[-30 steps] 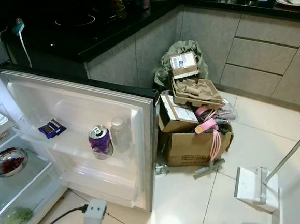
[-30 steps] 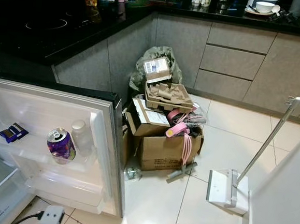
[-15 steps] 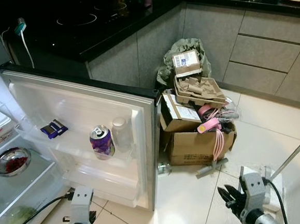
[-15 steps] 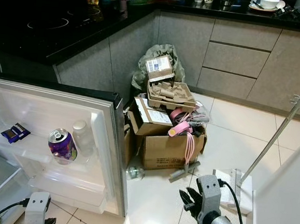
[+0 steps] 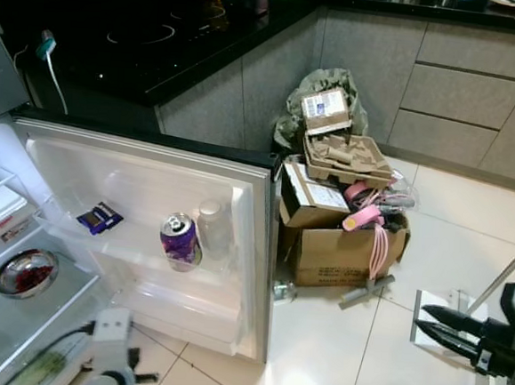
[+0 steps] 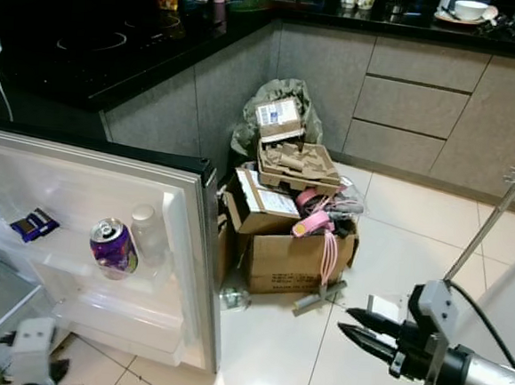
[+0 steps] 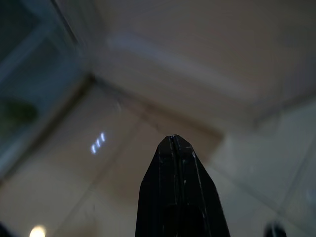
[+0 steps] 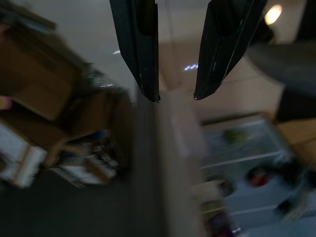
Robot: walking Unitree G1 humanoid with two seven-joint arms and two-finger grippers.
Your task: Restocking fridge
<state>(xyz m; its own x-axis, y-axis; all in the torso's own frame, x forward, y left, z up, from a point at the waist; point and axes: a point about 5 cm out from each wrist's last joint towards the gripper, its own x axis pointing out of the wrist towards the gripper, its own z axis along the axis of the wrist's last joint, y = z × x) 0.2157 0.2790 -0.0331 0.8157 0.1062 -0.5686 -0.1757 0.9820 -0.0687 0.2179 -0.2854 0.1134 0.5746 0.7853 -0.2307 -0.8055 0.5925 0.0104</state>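
Note:
The fridge door [image 5: 142, 179] stands wide open on the left. Its shelf holds a purple can [image 5: 181, 240], a clear bottle [image 5: 212, 227] right beside it and a small blue packet [image 5: 100, 218]. Inside the fridge lie a steel bowl of red food [image 5: 24, 272] and some greens [image 5: 38, 367]. My right gripper [image 5: 421, 317] hovers over the floor at the right, open and empty, its fingers pointing left toward the door's edge. My left gripper [image 5: 140, 377] hangs low by the fridge's bottom corner, with its fingers pressed together [image 7: 174, 140].
A cardboard box [image 5: 337, 252] piled with cartons, an egg tray and pink items sits just right of the door, a green bag [image 5: 324, 82] behind it. A white mop head [image 5: 440, 305] with its pole lies near my right gripper. A black counter [image 5: 161, 51] and grey cabinets [image 5: 453, 92] line the back.
My right arm has swung out and lifted, so its gripper now points left, level with the floor. The left arm has shifted left and higher. The view has moved slightly.

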